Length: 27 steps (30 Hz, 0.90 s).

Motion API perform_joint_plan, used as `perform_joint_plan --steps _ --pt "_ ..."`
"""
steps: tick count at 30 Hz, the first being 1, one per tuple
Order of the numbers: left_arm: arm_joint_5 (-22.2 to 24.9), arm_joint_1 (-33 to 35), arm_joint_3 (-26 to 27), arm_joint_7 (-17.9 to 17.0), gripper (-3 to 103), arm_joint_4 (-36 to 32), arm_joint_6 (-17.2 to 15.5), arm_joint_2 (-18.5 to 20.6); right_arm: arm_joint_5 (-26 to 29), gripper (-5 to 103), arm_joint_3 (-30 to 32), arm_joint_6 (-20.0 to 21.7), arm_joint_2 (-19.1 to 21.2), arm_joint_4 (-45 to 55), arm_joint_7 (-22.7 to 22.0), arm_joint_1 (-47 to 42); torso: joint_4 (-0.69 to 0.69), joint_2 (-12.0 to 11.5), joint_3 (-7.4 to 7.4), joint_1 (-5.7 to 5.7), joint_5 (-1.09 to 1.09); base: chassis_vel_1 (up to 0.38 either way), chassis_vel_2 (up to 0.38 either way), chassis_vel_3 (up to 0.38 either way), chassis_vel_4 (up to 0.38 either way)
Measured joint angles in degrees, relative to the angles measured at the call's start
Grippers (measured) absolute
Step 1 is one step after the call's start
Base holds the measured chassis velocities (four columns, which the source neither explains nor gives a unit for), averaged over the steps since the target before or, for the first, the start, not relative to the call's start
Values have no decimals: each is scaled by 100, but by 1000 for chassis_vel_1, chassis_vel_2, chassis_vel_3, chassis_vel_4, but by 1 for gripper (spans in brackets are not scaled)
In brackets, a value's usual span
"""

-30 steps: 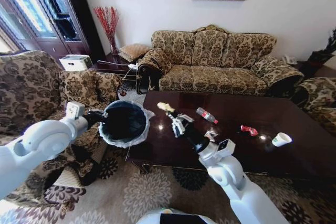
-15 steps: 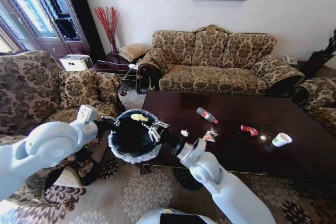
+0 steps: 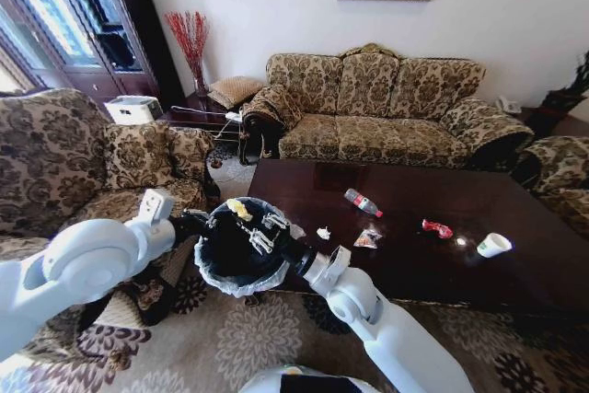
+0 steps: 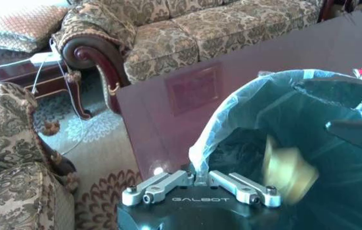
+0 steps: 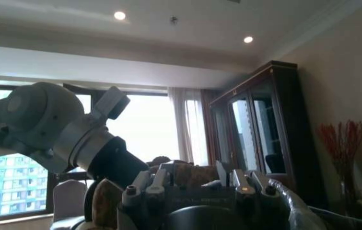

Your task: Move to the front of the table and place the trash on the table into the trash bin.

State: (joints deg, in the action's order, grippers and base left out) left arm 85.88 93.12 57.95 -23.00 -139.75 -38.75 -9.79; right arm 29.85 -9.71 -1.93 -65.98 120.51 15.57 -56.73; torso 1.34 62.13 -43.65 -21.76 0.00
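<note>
Yellow scrap point(image 3: 240, 208) dropped, beside open right claw point(image 3: 260, 232)

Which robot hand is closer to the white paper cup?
Right. The right hand is over the trash bin; the left hand grips its far rim, farther from the cup.

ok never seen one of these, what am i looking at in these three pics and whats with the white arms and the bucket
It is a wheeled robot with two white arms. The wide picture is from a camera on its head; the other two are from cameras on its wrists.

Its left end effector is shut on the rim of the trash bin, holding it up beside the table. The right end effector is open over the bin's mouth, and a yellowish scrap shows blurred inside the bin in the left wrist picture.

On the table lie a plastic bottle, a red wrapper, a paper cup, a snack bag and a small white scrap.
</note>
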Motion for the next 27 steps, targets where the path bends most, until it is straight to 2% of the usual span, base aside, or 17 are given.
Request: perform_joint_plan --steps 2,4,6,9,10,12,13,15,17,18,19,21,27 --pt "0 5 1 1 0 -27 -2 -25 -12 51 -1 -8 -22 16 14 -33 0 0 0 0 0 0 0 0 0" --pt "0 6 1 1 0 -37 -3 -37 -18 51 -1 -18 -27 26 24 -50 0 0 0 0 0 0 0 0 0" --pt "0 19 3 0 0 -54 -10 -73 -16 61 21 -93 -43 74 44 -119 0 0 0 0 0 0 0 0 0" --pt "-5 21 6 -5 0 -31 -13 -93 20 68 163 -133 -47 180 81 -223 1 0 0 0 0 0 0 0 0" --pt "-11 21 22 -5 0 37 -17 -114 75 78 378 -174 -44 277 190 -312 0 0 0 0 0 0 0 0 0" --pt "-20 21 50 -4 0 93 -25 -135 101 78 575 -211 -37 351 246 -378 0 0 0 0 0 0 0 0 0" --pt "-33 7 96 6 0 182 -32 -171 160 89 904 -239 -7 469 271 -493 1 0 0 0 1 0 0 0 0" --pt "-46 -18 124 9 0 262 -33 -201 217 89 1146 -245 27 559 260 -593 1 0 0 0 -1 0 0 0 0" --pt "-134 -84 182 54 0 519 0 -286 352 98 1828 -221 129 682 104 -904 -1 0 0 0 2 0 0 0 0" --pt "-161 -101 199 75 0 619 18 -335 374 100 2116 -203 163 674 21 -1056 0 0 0 0 0 0 0 0 0" --pt "-161 -101 199 75 0 619 18 -335 374 100 2116 -203 163 674 21 -1056 0 0 0 0 0 0 0 0 0" --pt "-289 -102 232 164 0 769 37 -488 285 100 2626 -237 231 394 -292 -1467 -1 0 0 0 0 0 0 0 0" --pt "-504 -35 179 259 0 773 76 -714 -213 100 2862 -539 163 -440 -414 -1894 0 0 0 0 0 0 0 0 0"
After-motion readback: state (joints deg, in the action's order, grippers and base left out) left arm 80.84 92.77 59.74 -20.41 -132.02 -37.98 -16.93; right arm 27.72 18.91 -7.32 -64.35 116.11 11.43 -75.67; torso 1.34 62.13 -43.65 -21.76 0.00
